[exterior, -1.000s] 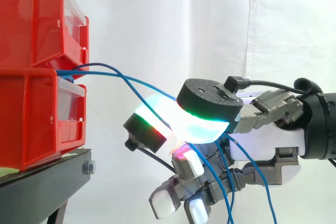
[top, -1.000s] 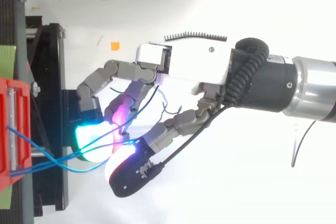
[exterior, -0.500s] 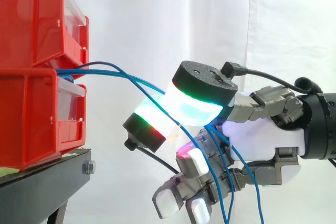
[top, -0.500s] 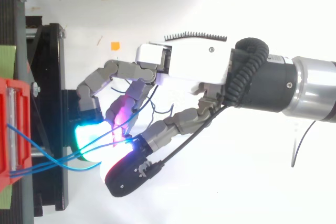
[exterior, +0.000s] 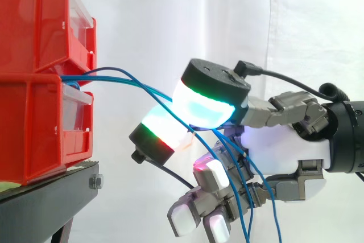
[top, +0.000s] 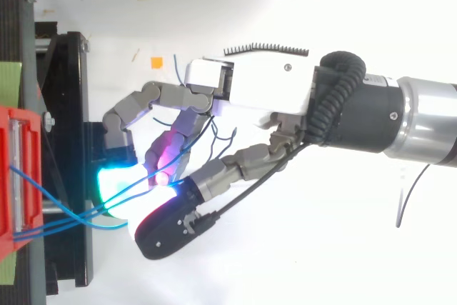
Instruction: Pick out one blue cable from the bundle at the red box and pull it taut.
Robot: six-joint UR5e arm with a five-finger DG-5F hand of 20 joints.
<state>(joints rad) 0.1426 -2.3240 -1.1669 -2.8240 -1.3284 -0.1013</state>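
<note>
Red bins (exterior: 40,83), cut off at left edge, sit on black stand (exterior: 51,197). Blue cables (exterior: 139,85) exit btw the bins at stand's right edge, sagging right. Hand (exterior: 284,146) curls round them, pads (exterior: 205,106) pinching. Which strand is caught: can't tell. Cable ends run off bottom.

Thin blue cables (exterior: 142,86), slack, arc fr. red box (exterior: 34,129).

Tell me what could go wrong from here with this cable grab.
Several blue cables from the red box pass together between the hand's two big pads, so a pull may tighten more than one. Loose cable lengths hang tangled among the lower fingers and might snag as the hand draws back.
</note>
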